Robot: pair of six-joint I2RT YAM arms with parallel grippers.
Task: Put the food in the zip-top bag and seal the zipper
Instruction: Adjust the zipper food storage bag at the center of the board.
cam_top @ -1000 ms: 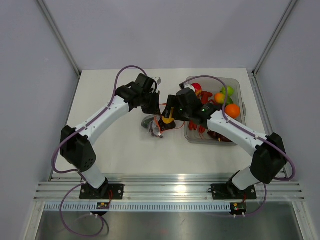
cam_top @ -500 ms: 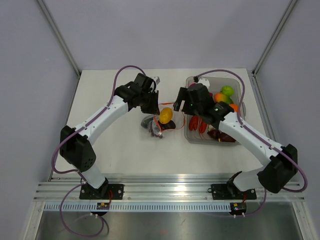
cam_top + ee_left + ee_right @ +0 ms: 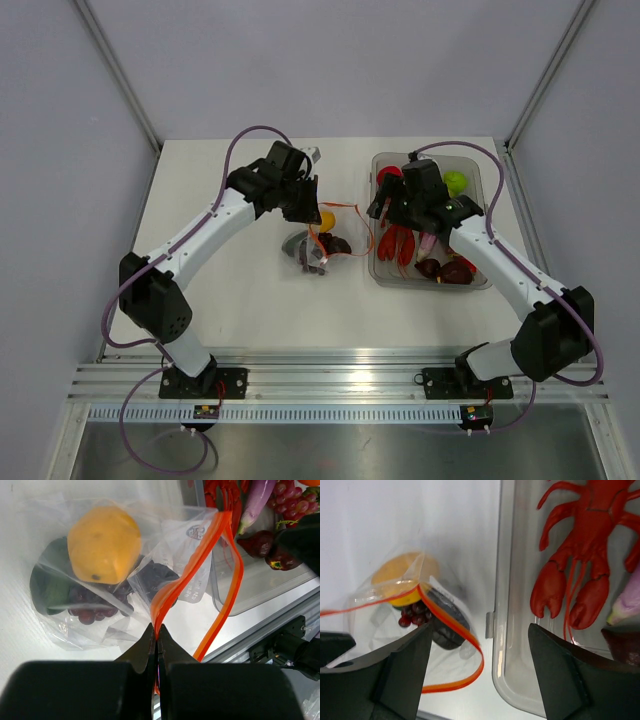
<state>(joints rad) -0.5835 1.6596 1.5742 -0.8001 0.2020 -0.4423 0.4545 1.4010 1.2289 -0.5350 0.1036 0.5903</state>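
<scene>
The zip-top bag (image 3: 314, 248) lies on the table, left of the tub. It holds a yellow fruit (image 3: 104, 544), a green piece (image 3: 45, 587) and dark grapes (image 3: 87, 606). My left gripper (image 3: 157, 631) is shut on the red-orange zipper (image 3: 223, 580) and holds the bag's mouth up and open; it also shows in the top view (image 3: 308, 206). My right gripper (image 3: 480, 628) is open and empty, over the tub's left rim, in the top view (image 3: 392, 212) too. The zipper (image 3: 451, 624) loops below it. More food lies in the tub: a red lobster (image 3: 580, 555) and a green fruit (image 3: 455, 182).
The rigid clear tub (image 3: 480, 283) stands at the right of the table, its left rim (image 3: 497, 645) close to the bag. In it also lie an eggplant (image 3: 257, 500), red grapes (image 3: 292, 501) and a dark red piece (image 3: 260, 542). Grey walls enclose the table.
My right gripper let go of the yellow fruit at the bag's mouth and moved right to over the tub. The fruit now sits inside the bag. My left gripper kept hold of the zipper.
</scene>
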